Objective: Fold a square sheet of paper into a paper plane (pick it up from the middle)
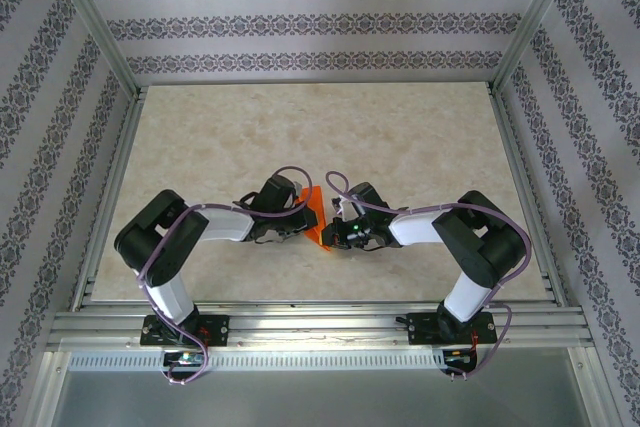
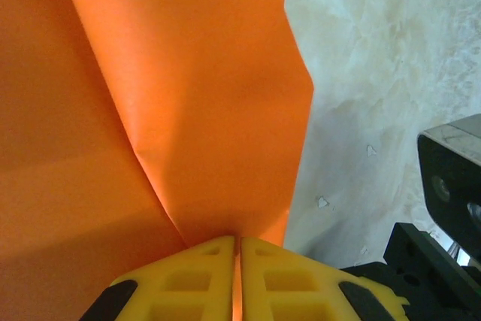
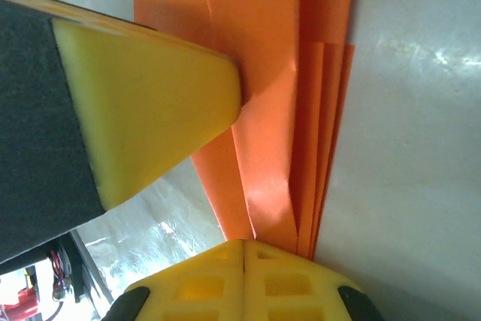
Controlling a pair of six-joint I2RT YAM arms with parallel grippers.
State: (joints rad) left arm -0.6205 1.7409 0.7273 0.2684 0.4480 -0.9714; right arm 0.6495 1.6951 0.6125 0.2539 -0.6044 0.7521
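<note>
Top external view: a thin, bright orange paper sheet (image 1: pixel 313 217), already partly folded, sits between the two arms over the near middle of the pale marbled tabletop (image 1: pixel 400 147).
Paper's long axis: it runs roughly away from the arm bases, slightly slanted, so each arm meets it from its own side.
Left gripper (image 2: pixel 239 244): the yellow fingers are slightly apart over the orange paper sheet (image 2: pixel 188 95), with only a sliver of orange between them; a crease fans out from the fingertips.
Right gripper (image 3: pixel 244 249): its jaws are closed on the near end of the orange paper sheet (image 3: pixel 263 110), whose stacked layers stretch straight away from the tips.
Second contact: in the right wrist view, a yellow wedge-shaped finger (image 3: pixel 158 103) of the other arm touches the paper from the left.
Nearer arm: neither, since both are at the paper from opposite sides.
What the next move turns on: any crease probably has to follow that long axis, so the two pinches should stay aligned across it or the layers may skew.
</note>
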